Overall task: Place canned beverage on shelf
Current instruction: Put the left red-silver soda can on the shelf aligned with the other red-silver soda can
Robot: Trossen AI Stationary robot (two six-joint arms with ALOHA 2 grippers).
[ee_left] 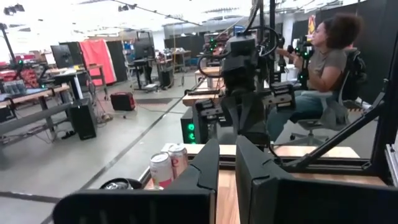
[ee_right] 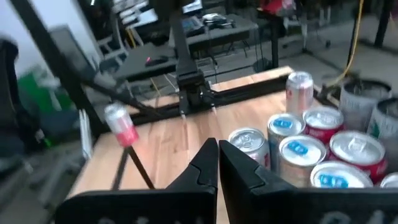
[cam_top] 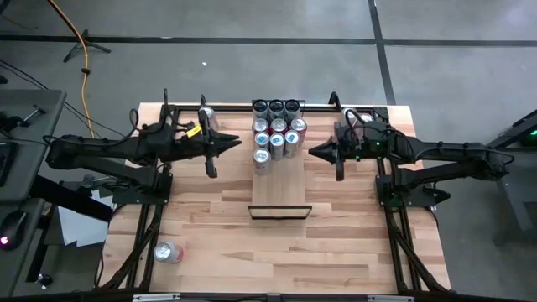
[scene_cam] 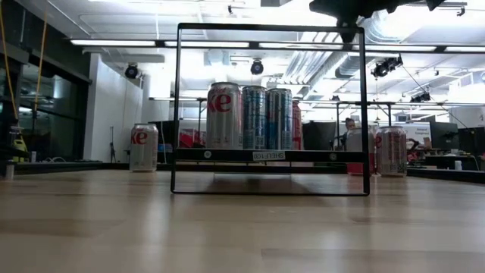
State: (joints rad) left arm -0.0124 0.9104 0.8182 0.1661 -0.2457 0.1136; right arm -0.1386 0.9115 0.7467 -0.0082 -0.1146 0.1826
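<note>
My right claw sits shut, fingers pressed tip to tip, holding nothing. Just past it a cluster of cans, red and blue tops, standing upright & packed close. One silver can stands apart beyond them on the wood bench. Left arm's claw faces me across the bench, w/ a red-and-silver can to one side.

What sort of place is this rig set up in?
Probably a robotics lab or workshop in an open industrial hall: bare grey concrete floor, exposed ceiling ducts and long strip lights, and other workbenches with black equipment where a seated person works behind the butcher-block wooden table.
</note>
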